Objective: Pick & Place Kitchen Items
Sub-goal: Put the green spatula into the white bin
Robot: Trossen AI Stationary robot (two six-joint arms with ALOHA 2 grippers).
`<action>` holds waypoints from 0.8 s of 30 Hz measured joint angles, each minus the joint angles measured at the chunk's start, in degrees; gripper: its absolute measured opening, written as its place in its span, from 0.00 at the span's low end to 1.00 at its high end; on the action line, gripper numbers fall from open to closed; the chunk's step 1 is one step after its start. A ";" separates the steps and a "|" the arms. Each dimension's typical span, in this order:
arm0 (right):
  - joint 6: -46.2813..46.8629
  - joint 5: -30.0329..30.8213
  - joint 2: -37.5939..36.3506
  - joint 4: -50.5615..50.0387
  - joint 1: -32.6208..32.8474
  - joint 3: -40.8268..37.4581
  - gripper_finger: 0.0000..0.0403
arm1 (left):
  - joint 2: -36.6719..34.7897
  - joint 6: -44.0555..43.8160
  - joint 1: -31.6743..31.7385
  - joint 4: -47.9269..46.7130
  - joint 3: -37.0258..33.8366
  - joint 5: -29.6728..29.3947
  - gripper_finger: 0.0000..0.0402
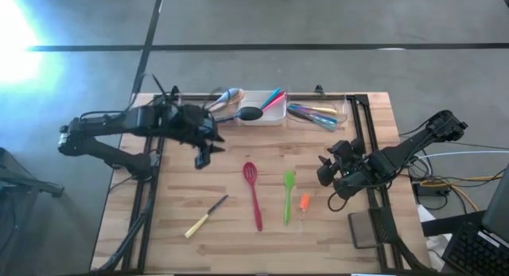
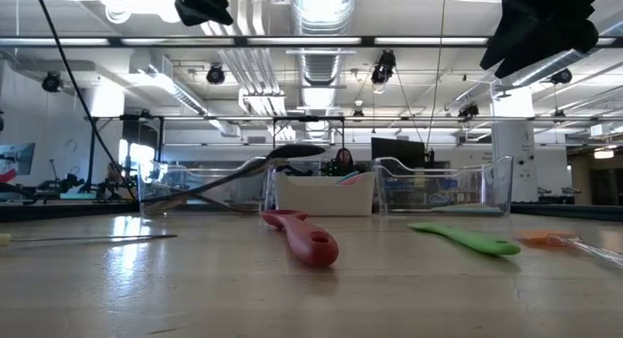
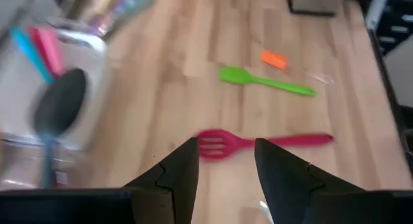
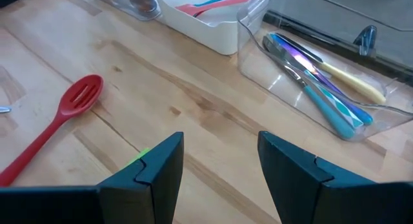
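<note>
- On the wooden table (image 1: 159, 228), a red slotted spatula (image 1: 253, 193) lies near the middle, its head toward the trays at the far edge.
- Just beside it, toward the right arm, lies a green spatula (image 1: 289, 196), and next to that a small orange item (image 1: 305, 201).
- Nearer the left arm's side, a knife with a pale handle (image 1: 205, 216) lies slanted on the bare wood, well apart from the others.
- At the far edge, the white tray (image 1: 262, 115) holds pink and teal utensils (image 1: 273, 98), with a black-headed spoon (image 1: 250, 114) resting across its rim.
- A clear tray (image 1: 322, 117) beside it holds several iridescent and teal-handled pieces (image 4: 322, 82); another clear tray (image 1: 219, 101) on the other side holds wooden spoons (image 1: 227, 97).
- The left gripper (image 1: 202, 158) hangs above the table near the red spatula's head, its fingers (image 3: 174, 179) parted with nothing between them.
- The right gripper (image 1: 324, 171) hovers by the table's right rail, beside the orange item, its fingers (image 4: 155, 172) spread apart and holding nothing.
</note>
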 joint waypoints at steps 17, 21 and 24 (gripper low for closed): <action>-23.52 -14.43 2.41 18.01 -6.80 0.00 0.47 | 0.00 -9.68 -9.70 33.36 -29.22 -5.55 0.34; -24.07 -15.71 5.45 18.71 -7.86 0.00 0.47 | 0.00 -10.95 -9.67 38.22 -33.33 -5.57 0.34; -24.10 -16.58 8.63 18.75 -8.20 0.00 0.49 | 0.00 -10.74 -9.67 41.64 -35.32 -6.04 0.34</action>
